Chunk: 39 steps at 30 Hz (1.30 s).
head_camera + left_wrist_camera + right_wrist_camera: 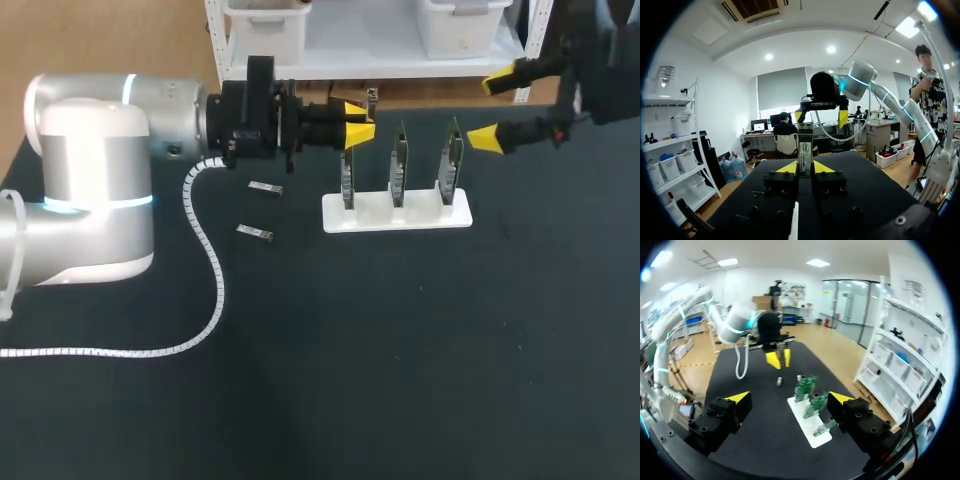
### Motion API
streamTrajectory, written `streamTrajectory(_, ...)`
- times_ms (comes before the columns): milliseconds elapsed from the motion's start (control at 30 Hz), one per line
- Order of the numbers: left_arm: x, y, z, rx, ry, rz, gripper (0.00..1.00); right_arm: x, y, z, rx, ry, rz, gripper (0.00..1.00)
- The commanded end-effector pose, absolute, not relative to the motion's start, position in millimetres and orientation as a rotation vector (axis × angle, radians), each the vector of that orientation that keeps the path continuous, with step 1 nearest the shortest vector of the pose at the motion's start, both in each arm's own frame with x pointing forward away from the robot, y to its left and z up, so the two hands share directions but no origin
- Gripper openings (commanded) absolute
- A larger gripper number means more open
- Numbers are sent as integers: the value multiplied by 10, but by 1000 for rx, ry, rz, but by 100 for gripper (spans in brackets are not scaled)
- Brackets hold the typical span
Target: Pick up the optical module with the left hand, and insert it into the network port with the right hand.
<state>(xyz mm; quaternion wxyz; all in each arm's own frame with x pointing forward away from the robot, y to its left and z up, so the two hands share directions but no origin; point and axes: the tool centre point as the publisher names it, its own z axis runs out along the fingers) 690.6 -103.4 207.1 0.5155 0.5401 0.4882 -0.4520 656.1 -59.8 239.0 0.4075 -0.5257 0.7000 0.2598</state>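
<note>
Head view: three optical modules [265, 188] [254, 232], three cards [347, 175] [399, 170] [450, 165], one white stand [420, 217]

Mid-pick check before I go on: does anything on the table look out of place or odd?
Nothing spilled or damaged. The left hand holds an optical module up in the air, while two more modules lie unheld on the table beside the stand.
</note>
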Motion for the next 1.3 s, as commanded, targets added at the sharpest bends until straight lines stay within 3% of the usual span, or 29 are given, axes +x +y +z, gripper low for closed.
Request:
streamTrajectory(33, 6907, -1035, 2067, 1296, 1172, -1085, 0, 6590, -509, 2317, -1523, 1702, 906, 100)
streamTrajectory(900, 6907, -1035, 2067, 1296, 1172, -1085, 0, 6605, -472, 2282, -1494, 1745, 870, 100)
streamTrajectory(1300, 6907, -1035, 2067, 1296, 1172, -1085, 0, 6520, -110, 2761, -1689, 1515, 834, 100)
